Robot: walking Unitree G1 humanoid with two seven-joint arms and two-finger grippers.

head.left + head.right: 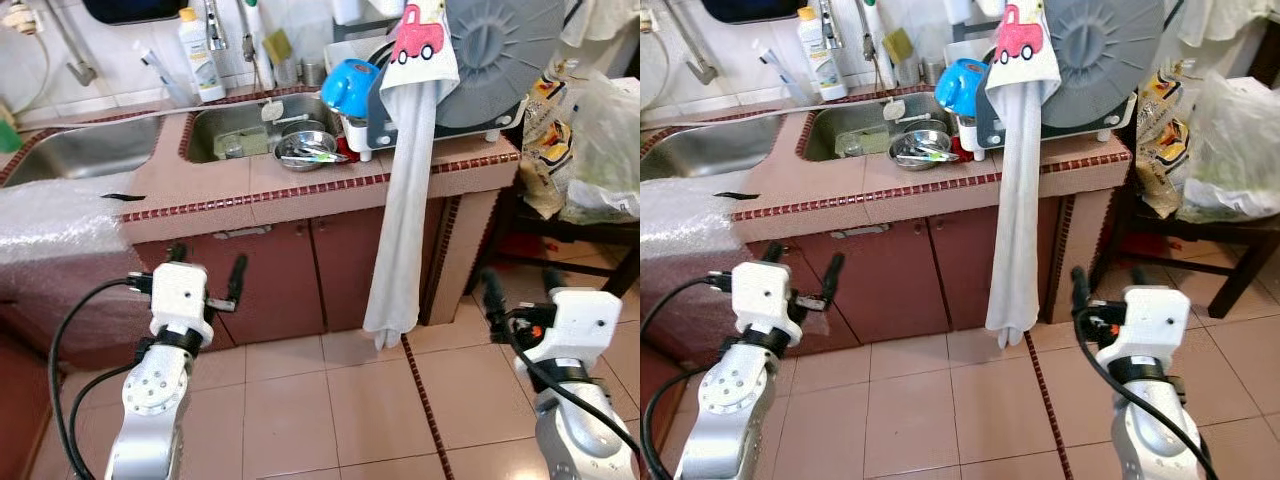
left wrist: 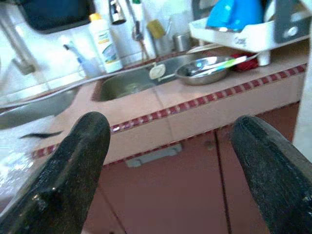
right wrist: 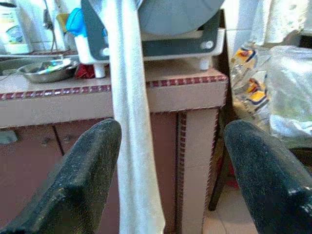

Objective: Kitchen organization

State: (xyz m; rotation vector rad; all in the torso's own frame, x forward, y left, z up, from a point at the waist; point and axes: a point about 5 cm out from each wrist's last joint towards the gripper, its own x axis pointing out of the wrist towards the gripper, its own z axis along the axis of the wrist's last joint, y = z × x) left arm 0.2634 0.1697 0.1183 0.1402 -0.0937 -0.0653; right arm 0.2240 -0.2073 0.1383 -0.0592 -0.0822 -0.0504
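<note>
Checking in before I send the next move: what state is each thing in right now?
Left gripper: open, holding nothing.
Right gripper: open, holding nothing.
Cabinet doors: shut.
Towel: hanging off the dish rack past the counter edge.
Steel bowl: upright, utensils inside.
Blue cup: tipped on the rack.

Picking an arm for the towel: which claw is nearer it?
Right, slightly. The right claw is just right of the towel's hanging end; the left claw sits farther left.

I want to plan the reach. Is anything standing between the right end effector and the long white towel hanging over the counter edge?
Nothing visible does. The right end effector, open and empty, is low in front of the cabinet, and the towel hangs ahead of it with only open air over the floor tiles between them.
</note>
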